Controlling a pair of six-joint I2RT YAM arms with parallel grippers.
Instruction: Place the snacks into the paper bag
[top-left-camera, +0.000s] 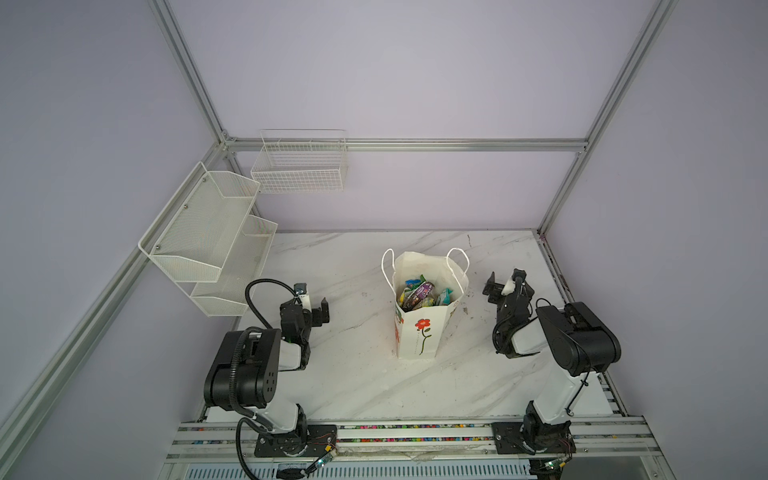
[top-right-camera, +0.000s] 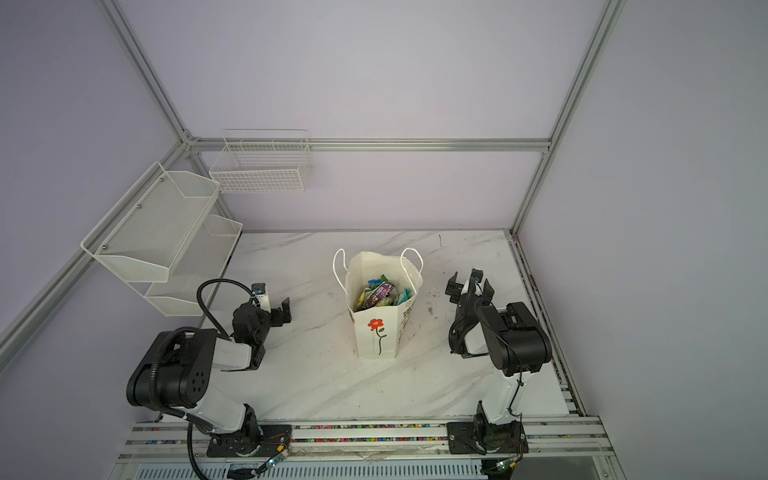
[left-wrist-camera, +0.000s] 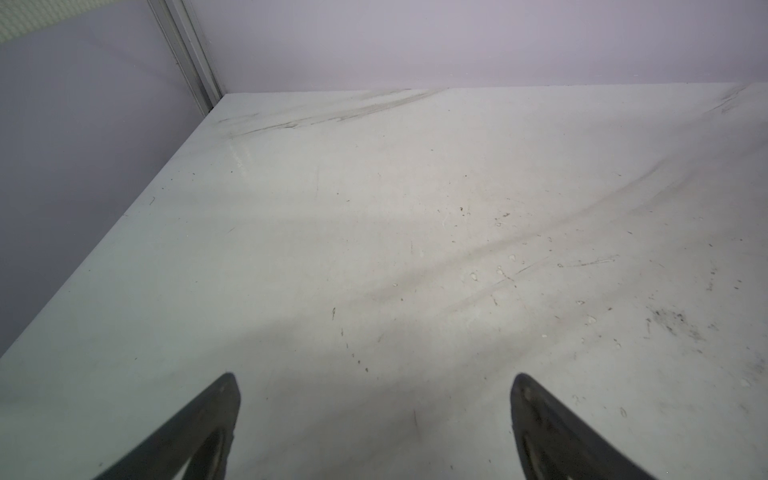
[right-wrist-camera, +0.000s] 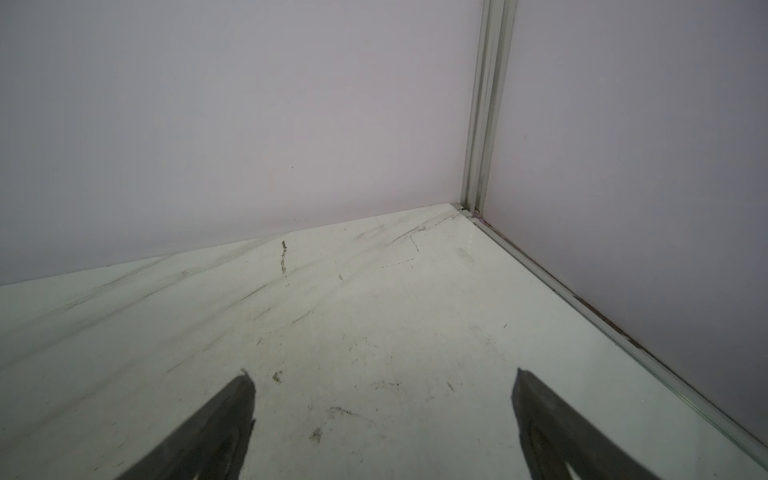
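The white paper bag (top-left-camera: 420, 337) (top-right-camera: 376, 343), with cord handles and a red flower print, stands upright in the middle of the marble table in both top views. Several snacks (top-left-camera: 420, 294) (top-right-camera: 380, 293) lie heaped inside it, green, purple and teal packets showing through its open top. My left gripper (top-left-camera: 306, 308) (top-right-camera: 264, 308) (left-wrist-camera: 374, 378) hovers open and empty to the left of the bag. To the bag's right, my right gripper (top-left-camera: 509, 286) (top-right-camera: 470, 286) (right-wrist-camera: 382, 374) is also open and empty. Both wrist views show only bare tabletop between the fingers.
A white wire basket (top-left-camera: 299, 171) (top-right-camera: 262, 170) hangs on the back wall. A two-tier mesh shelf (top-left-camera: 208, 237) (top-right-camera: 153, 237) is fixed to the left wall, close to the left arm. Walls and aluminium posts (right-wrist-camera: 484, 124) close in the table (top-left-camera: 357, 374).
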